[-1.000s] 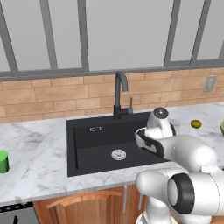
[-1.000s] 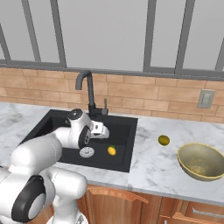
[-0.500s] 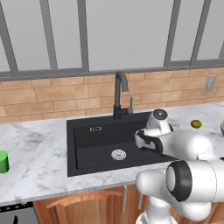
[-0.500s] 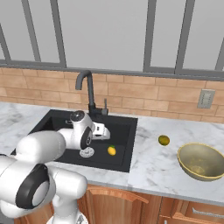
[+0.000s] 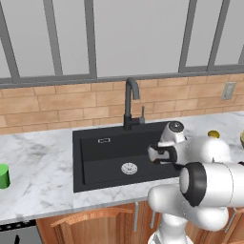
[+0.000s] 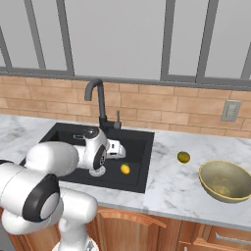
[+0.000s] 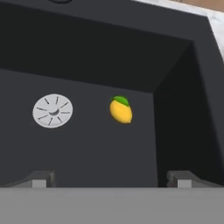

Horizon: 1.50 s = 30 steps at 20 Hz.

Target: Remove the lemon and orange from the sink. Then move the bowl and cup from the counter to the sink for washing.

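The small bright yellow oval lemon (image 7: pixel 120 110) lies on the black rectangular sink (image 7: pixel 87 144) floor at twelve o'clock from the wide-open, empty fingers (image 7: pixel 43 178).

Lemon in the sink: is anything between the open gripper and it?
Nothing visible. In the hand view the lemon lies alone on the black floor of the sink, right of the drain, with bare basin between it and the gripper, whose fingers are spread wide.
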Tool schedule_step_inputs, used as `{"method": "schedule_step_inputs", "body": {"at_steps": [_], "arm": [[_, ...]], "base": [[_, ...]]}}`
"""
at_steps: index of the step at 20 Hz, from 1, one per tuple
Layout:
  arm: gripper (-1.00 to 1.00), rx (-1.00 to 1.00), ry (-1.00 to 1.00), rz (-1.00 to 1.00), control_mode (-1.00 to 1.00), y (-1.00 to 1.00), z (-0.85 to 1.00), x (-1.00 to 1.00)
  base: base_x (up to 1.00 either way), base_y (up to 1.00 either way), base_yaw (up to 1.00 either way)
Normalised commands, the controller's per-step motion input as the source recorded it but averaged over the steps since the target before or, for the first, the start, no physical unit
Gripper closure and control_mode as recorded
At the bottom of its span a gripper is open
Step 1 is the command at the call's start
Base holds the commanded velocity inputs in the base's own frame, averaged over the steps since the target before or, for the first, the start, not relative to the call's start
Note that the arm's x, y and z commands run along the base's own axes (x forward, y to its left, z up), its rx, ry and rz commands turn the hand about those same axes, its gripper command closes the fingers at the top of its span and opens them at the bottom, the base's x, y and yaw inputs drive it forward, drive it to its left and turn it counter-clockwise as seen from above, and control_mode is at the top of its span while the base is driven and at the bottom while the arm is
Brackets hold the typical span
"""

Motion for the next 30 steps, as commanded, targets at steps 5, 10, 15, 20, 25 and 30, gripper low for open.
{"method": "schedule_step_inputs", "body": {"at_steps": [5, 10, 15, 20, 25, 30], "arm": [[-1.00, 0.00, 0.00, 0.05, -1.00, -0.10, -0.18, 0.07], [-1.00, 0.00, 0.00, 0.09, -1.00, -0.10, -0.18, 0.09], [-1.00, 0.00, 0.00, 0.08, -1.00, -0.05, -0.19, 0.13], [-1.00, 0.00, 0.00, 0.09, -1.00, -0.03, -0.17, 0.16], [-1.00, 0.00, 0.00, 0.08, -1.00, 0.00, -0.13, 0.16], [-1.00, -0.01, 0.00, 0.05, -1.00, -0.01, -0.09, 0.13]], "base": [[0.00, 0.00, 0.00], [0.00, 0.00, 0.00], [0.00, 0.00, 0.00], [0.00, 0.00, 0.00], [0.00, 0.00, 0.00], [0.00, 0.00, 0.00]]}}
